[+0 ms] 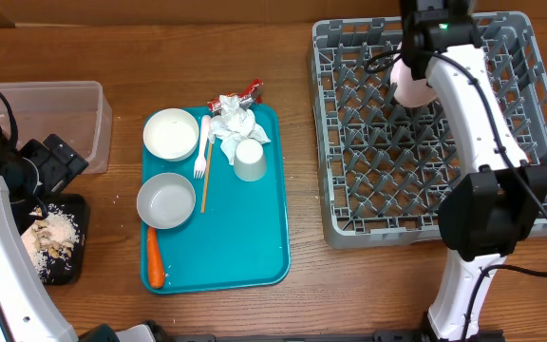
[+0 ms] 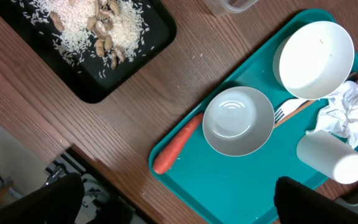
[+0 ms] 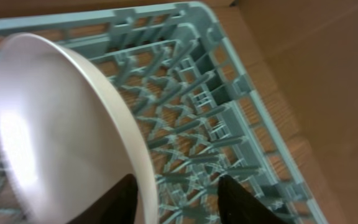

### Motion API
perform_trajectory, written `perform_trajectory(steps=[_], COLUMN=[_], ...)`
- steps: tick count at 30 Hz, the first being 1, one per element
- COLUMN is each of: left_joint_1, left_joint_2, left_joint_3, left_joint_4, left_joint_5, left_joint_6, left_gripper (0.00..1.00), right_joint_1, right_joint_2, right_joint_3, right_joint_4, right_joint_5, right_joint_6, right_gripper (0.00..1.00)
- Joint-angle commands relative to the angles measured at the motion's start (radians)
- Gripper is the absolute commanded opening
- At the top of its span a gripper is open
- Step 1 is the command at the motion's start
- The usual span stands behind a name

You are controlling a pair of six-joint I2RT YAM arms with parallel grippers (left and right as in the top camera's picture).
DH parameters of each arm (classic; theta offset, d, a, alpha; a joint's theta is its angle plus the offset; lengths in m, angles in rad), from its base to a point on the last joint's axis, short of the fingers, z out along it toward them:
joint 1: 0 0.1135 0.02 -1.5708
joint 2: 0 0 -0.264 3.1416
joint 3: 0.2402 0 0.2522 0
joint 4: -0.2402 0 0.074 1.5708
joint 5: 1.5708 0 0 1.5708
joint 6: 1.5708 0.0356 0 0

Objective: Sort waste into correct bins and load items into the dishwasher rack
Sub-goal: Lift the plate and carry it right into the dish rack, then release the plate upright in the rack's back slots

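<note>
The large white plate [image 1: 411, 87] [image 3: 55, 124] stands on edge among the pegs of the grey dishwasher rack [image 1: 323, 142] [image 3: 229, 124]. My right gripper [image 1: 414, 68] [image 3: 179, 200] straddles its rim, open, with a gap beside the far finger. Two white bowls [image 1: 171, 133] [image 1: 166, 200], a cup [image 1: 251, 160], a fork [image 1: 200, 152], the crumpled napkin [image 1: 233, 122], a foil wrapper [image 1: 247, 92] and a carrot [image 1: 155, 258] lie on the teal tray. Open and empty, my left gripper [image 2: 179, 202] hovers over the table's left side. Food scraps [image 1: 50, 233] fill the black tray [image 1: 72, 204].
The clear tub [image 1: 55, 119] stands at the far left, behind the black tray. The teal tray [image 1: 245, 237] sits mid-table between bins and rack. Rice grains lie scattered on the wood near the black tray. A cardboard wall runs behind the rack.
</note>
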Motion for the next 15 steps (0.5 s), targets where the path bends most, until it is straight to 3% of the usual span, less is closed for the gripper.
perform_trajectory(steps=[1, 5, 6, 11, 12, 15], left_joint_1=[0.004, 0.004, 0.004, 0.004, 0.004, 0.004], left_joint_2=[0.006, 0.006, 0.006, 0.006, 0.006, 0.006], left_joint_3=[-0.004, -0.004, -0.004, -0.004, -0.004, -0.004], left_joint_4=[-0.002, -0.002, -0.002, -0.002, -0.002, -0.002], left_joint_5=[0.004, 0.004, 0.004, 0.004, 0.004, 0.004], left_joint_6=[-0.01, -0.01, -0.01, -0.01, -0.01, -0.01], left_gripper=[1.0, 1.0, 1.0, 1.0, 1.0, 1.0], right_joint_1=[0.043, 0.061, 0.061, 0.061, 0.062, 0.084], right_joint_2=[-0.03, -0.078, -0.097, -0.204, -0.233, -0.242], right_joint_3=[0.022, 0.072, 0.094, 0.184, 0.185, 0.184], right_joint_4=[-0.013, -0.051, -0.066, -0.13, -0.126, -0.13], right_joint_5=[-0.156, -0.357, -0.43, -0.938, -1.12, -1.257], right_joint_6=[0.005, 0.004, 0.004, 0.003, 0.003, 0.004], right_gripper=[0.64, 0.97, 1.0, 1.0, 1.0, 1.0])
